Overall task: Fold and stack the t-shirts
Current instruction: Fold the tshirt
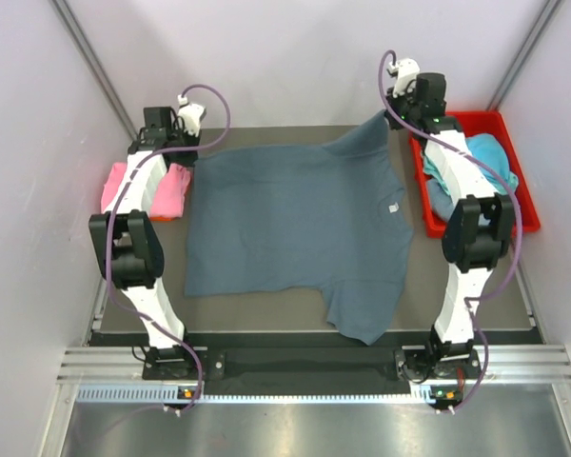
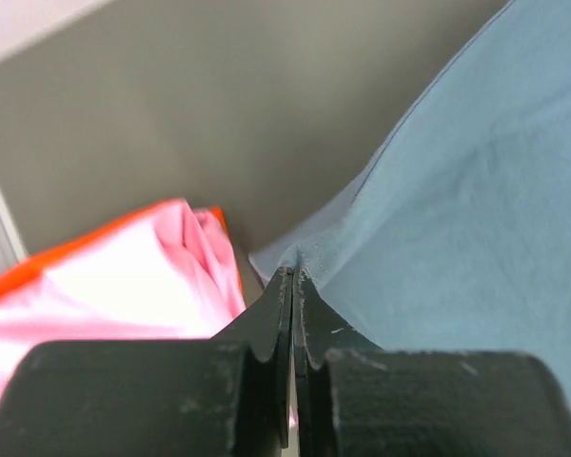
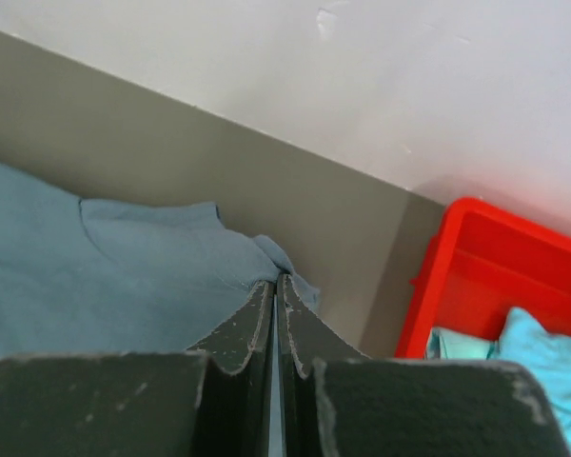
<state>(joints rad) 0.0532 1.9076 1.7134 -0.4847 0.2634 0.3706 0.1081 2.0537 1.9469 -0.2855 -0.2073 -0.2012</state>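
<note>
The slate blue-grey t-shirt lies spread across the middle of the tabletop, mostly flat. Its collar, with a small white tag, points toward the right arm and its hem toward the left arm. One sleeve hangs off its near right corner toward the arm bases, and the other sleeve rises at its far right corner.

The left gripper is pressed together on this shirt's far hem corner. In the left wrist view the two fingers meet with a fold of blue-grey cloth nipped at their tips. The right gripper is likewise closed on the far sleeve, pulling it up into a small peak. The right wrist view shows the cloth gathered at the closed fingertips.

Just beside the shirt's hem edge, past the left arm, sits a pink t-shirt in a folded bundle, with an orange-red strip showing at its near edge. The two garments are close but apart.

On the shirt's collar side, just beyond the right arm, stands a red bin. It holds a crumpled turquoise t-shirt and more blue-grey cloth heaped beneath it. The right wrist view catches the bin's corner and the turquoise fabric inside.
</note>
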